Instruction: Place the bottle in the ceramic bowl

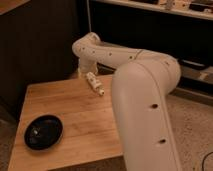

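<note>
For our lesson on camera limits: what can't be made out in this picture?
Camera view:
Hand, above the table's far edge: merges with the arm; whether it touches the bottle is unclear.
Table's right side: hidden by the arm.
Bowl's inside: too dark to read.

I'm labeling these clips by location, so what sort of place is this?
Probably a lab or workshop: a wooden table on speckled floor, dark shelving behind. The gripper hangs over the table's far edge, by the bottle.
</note>
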Controlling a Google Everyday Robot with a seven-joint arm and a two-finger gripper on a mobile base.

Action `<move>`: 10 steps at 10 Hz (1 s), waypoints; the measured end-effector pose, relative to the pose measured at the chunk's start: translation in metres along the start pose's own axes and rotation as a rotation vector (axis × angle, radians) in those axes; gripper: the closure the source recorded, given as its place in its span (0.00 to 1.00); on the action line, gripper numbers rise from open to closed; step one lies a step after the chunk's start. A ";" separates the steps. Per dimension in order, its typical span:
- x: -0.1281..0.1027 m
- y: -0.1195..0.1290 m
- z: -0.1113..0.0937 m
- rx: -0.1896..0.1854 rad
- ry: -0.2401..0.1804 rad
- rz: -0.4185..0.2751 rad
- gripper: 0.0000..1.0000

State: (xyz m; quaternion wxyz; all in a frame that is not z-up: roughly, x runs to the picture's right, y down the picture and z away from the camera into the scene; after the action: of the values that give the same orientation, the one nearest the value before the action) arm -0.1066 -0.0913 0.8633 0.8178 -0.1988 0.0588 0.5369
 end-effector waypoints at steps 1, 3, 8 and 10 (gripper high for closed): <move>-0.003 -0.010 0.010 -0.003 0.002 -0.004 0.35; -0.007 -0.028 0.029 -0.044 0.008 0.014 0.35; -0.003 -0.060 0.055 -0.115 0.029 0.074 0.35; 0.007 -0.057 0.076 -0.140 0.046 0.089 0.35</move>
State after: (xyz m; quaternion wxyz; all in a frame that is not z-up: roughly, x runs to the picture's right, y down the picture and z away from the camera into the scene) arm -0.0608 -0.0753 0.9456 0.7757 -0.2648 0.0488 0.5708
